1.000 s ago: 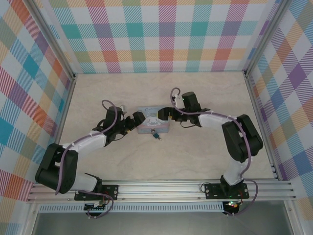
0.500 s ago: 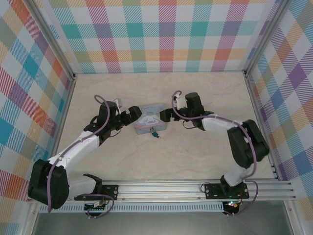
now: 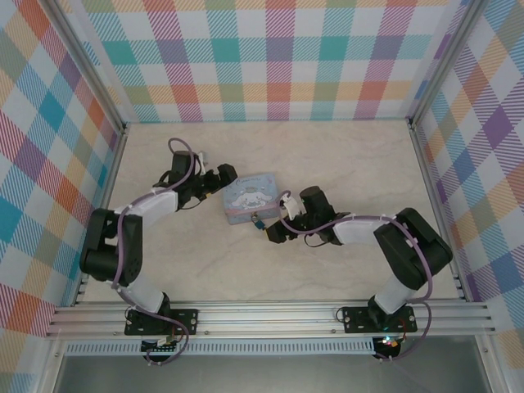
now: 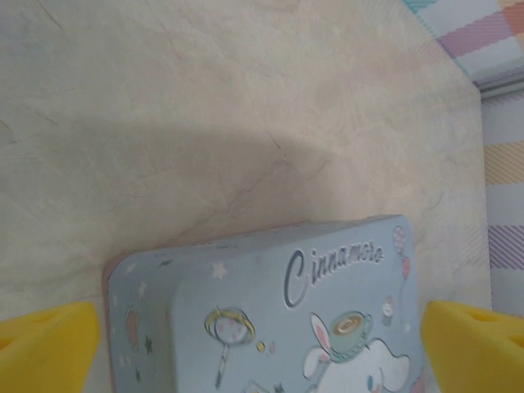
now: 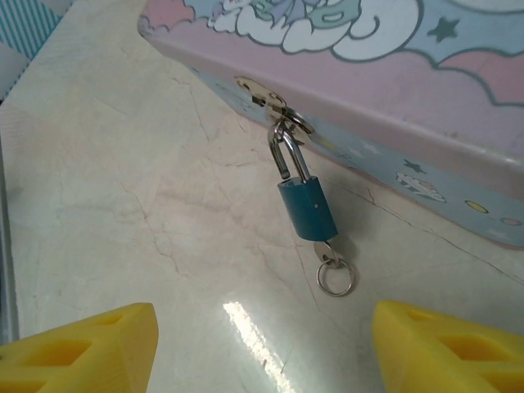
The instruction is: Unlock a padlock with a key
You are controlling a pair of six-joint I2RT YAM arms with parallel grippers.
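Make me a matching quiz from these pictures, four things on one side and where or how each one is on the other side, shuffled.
Column one:
1. padlock
2. key
3. tin
4. left gripper

Column two:
A. open, fingers flanking the tin
B. pale blue, white cartoon dog on the lid
C. blue body, hanging at the tin's clasp
D. at the padlock's lower end, carrying a small ring

Pairs: 1-C, 2-D, 3-B, 4-A

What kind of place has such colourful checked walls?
Probably a robot test booth: checked panels enclose a table, and a left arm and right arm are bolted to a metal rail.
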